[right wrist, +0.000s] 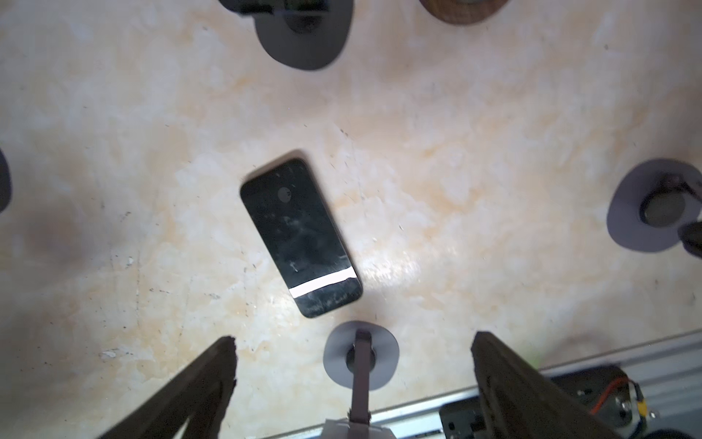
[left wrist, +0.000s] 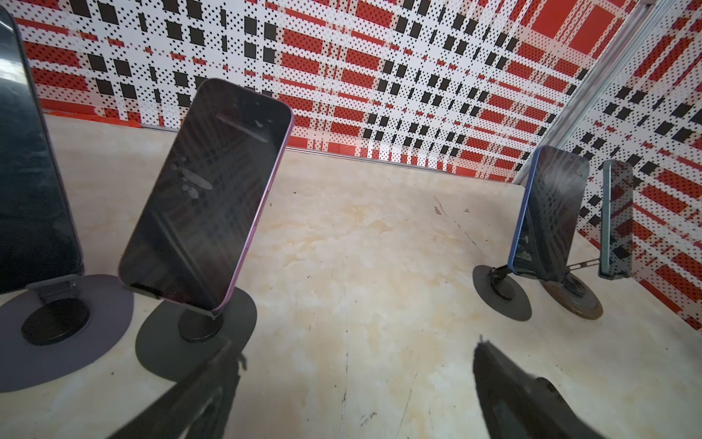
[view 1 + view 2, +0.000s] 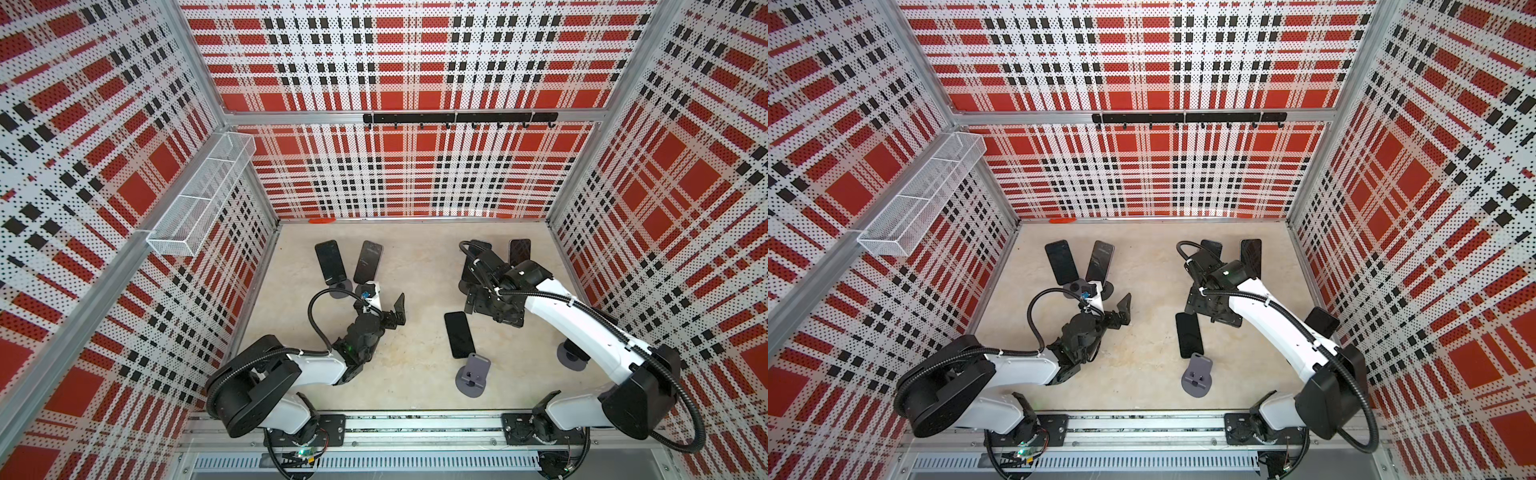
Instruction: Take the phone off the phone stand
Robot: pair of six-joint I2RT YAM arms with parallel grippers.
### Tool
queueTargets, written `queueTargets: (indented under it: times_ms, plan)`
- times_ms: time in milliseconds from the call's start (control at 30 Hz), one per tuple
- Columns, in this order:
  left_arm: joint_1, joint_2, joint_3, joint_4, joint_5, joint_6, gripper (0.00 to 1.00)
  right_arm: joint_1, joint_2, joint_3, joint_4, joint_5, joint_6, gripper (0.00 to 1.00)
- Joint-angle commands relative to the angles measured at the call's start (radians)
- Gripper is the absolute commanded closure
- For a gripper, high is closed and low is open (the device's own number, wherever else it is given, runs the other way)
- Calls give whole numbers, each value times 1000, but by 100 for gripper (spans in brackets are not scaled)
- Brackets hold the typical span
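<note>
Spread wide at the right gripper (image 1: 354, 336) and the left gripper (image 2: 356, 344) alike, nothing held. Flat on the table (image 1: 456, 133) beyond the right gripper's fingertips, clear of them: the phone (image 1: 300, 237). Just beside it, nearer that gripper: the grey phone stand (image 1: 361, 355).

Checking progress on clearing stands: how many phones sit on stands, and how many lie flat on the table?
Dark-screened phones propped on round-based stands: 5
Black phone lying flat on the beige table: 1
Total phones: 6
</note>
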Motion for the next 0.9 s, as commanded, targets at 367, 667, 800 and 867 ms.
queueTargets:
  times_ms: [367,667,800,867]
  plan:
    - [8,30,44,-25,-4,12,2,153,-82,-181,-14,-341,134,2]
    - [8,30,50,-34,16,-2,2,187,-121,-259,-4,-333,214,6]
    - [8,21,53,-35,29,-3,2,195,-113,-279,29,-339,269,10]
    - [8,14,49,-40,25,-3,2,203,-108,-288,26,-316,323,11]
